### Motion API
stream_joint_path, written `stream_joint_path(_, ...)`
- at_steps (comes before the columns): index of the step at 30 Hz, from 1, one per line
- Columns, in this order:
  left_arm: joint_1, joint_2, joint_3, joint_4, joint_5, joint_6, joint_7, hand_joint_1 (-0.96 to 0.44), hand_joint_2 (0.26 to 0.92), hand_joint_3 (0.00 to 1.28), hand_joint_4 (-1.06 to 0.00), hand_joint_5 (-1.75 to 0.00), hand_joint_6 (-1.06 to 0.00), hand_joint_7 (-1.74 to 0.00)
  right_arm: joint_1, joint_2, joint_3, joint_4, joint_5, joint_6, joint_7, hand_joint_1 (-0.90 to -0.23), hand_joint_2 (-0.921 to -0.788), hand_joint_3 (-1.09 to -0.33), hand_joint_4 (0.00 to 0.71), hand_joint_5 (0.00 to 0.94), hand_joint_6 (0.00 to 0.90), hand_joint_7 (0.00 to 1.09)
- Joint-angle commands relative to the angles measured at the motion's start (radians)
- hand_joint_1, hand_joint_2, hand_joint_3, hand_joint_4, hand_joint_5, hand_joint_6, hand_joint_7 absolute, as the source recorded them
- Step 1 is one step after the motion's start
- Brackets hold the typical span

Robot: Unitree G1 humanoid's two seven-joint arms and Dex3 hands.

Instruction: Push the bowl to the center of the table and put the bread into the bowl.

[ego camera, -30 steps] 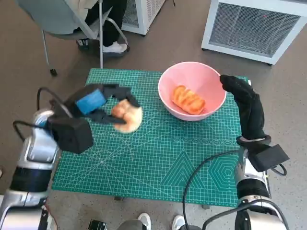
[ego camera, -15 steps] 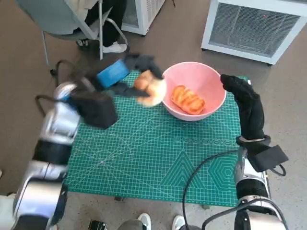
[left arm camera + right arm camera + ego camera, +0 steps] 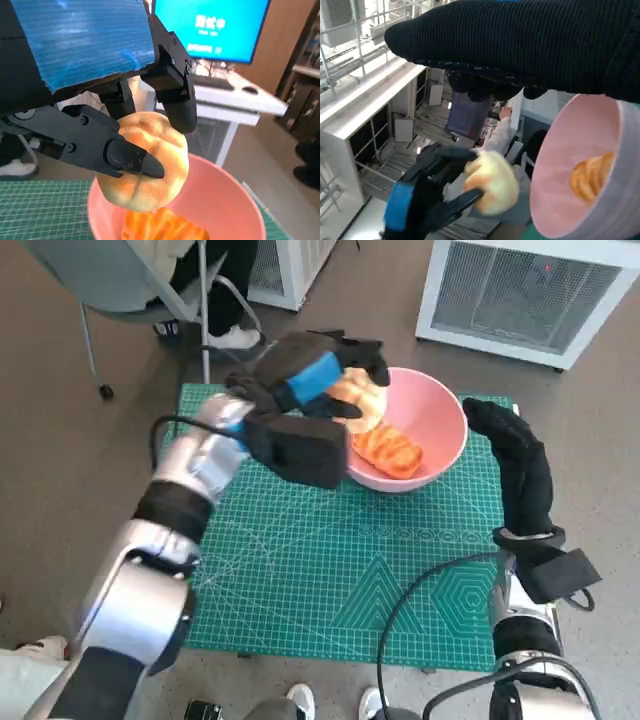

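Soft, even daylight fills the head view, with faint shadows on the green mat (image 3: 330, 570) and wide-angle bending at the edges. The left wrist view is softly blurred; its blue screen (image 3: 210, 25) glows. The right wrist view's background is overexposed

floor (image 3: 90, 475): brown | chair (image 3: 110, 285): grey | monitor (image 3: 210, 27): lit blue

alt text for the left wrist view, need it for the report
The robot's blue-taped left hand holds a round pale bread roll between its black fingers, just above the rim of a pink bowl that already contains an orange pastry. Behind are a green cutting mat, a white desk and a bright blue screen.
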Motion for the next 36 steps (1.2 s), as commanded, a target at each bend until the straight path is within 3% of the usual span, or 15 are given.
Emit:
stream_joint_path(1, -0.039, -0.028, -0.009, 0.052, 0.008, 0.031, 0.013, 0.0, 0.92, 0.08, -0.65, -1.18, -0.64, -1.18, 0.034, -0.005, 0.0, -0.009, -0.005, 0.006, -0.014, -0.599, -0.921, -0.829, 0.357, 0.001, 0.301, 0.1)
stream_joint_path(3, -0.043, -0.038, -0.008, 0.062, 0.005, 0.049, -0.003, 0.0, 0.92, 0.09, -0.62, -1.22, -0.63, -1.18, 0.037, -0.006, -0.001, -0.012, -0.005, 0.007, -0.015, -0.599, -0.921, -0.829, 0.356, 0.001, 0.3, 0.1)
stream_joint_path(7, -0.05, -0.057, -0.001, 0.077, -0.009, 0.112, -0.075, 0.0, 0.921, 0.27, -0.45, -1.38, -0.39, -1.43, 0.045, -0.005, -0.002, -0.022, 0.001, 0.008, -0.014, -0.6, -0.921, -0.829, 0.355, 0.0, 0.3, 0.1)
stream_joint_path(8, -0.05, -0.06, -0.001, 0.079, -0.011, 0.126, -0.091, -0.03, 0.898, 0.28, -0.37, -1.22, -0.32, -1.28, 0.046, -0.004, -0.002, -0.025, 0.002, 0.008, -0.013, -0.601, -0.921, -0.829, 0.354, 0.0, 0.299, 0.1)
stream_joint_path(10, -0.055, -0.069, 0.001, 0.083, -0.016, 0.168, -0.141, -0.11, 0.88, 0.2, -0.22, -0.56, -0.19, -0.75, 0.05, -0.004, -0.003, -0.03, 0.006, 0.008, -0.012, -0.605, -0.921, -0.828, 0.354, 0.0, 0.299, 0.1)
stream_joint_path(14, -0.066, -0.078, 0.017, 0.08, -0.035, 0.223, -0.225, -0.2, 0.885, 0.07, -0.05, -0.12, -0.09, -0.34, 0.055, -0.006, -0.004, -0.039, 0.004, 0.009, -0.016, -0.61, -0.921, -0.827, 0.353, 0.0, 0.298, 0.1)
stream_joint_path(18, -0.061, -0.072, 0.032, 0.066, -0.056, 0.218, -0.264, -0.29, 0.884, 0.04, -0.01, -0.03, -0.03, -0.23, 0.059, -0.007, -0.004, -0.044, -0.005, 0.005, -0.03, -0.613, -0.921, -0.827, 0.353, 0.0, 0.296, 0.1)
stream_joint_path(26, -0.031, -0.049, 0.053, 0.039, -0.075, 0.13, -0.2, -0.45, 0.908, 0.02, 0.0, 0.0, -0.01, -0.14, 0.062, -0.008, -0.001, -0.046, -0.026, -0.003, -0.06, -0.616, -0.921, -0.827, 0.354, 0.001, 0.292, 0.1)
stream_joint_path(33, 0.003, -0.02, 0.125, -0.007, -0.146, 0.03, -0.145, -0.44, 0.92, 0.07, 0.0, 0.0, -0.07, -0.14, 0.059, -0.004, 0.0, -0.05, -0.021, -0.003, -0.06, -0.617, -0.921, -0.827, 0.357, 0.002, 0.29, 0.1)
stream_joint_path(36, 0.026, -0.008, 0.155, -0.03, -0.177, -0.023, -0.121, -0.48, 0.921, 0.16, -0.01, -0.01, -0.13, -0.15, 0.058, -0.001, 0.0, -0.055, -0.018, -0.004, -0.058, -0.618, -0.921, -0.827, 0.357, 0.001, 0.289, 0.1)
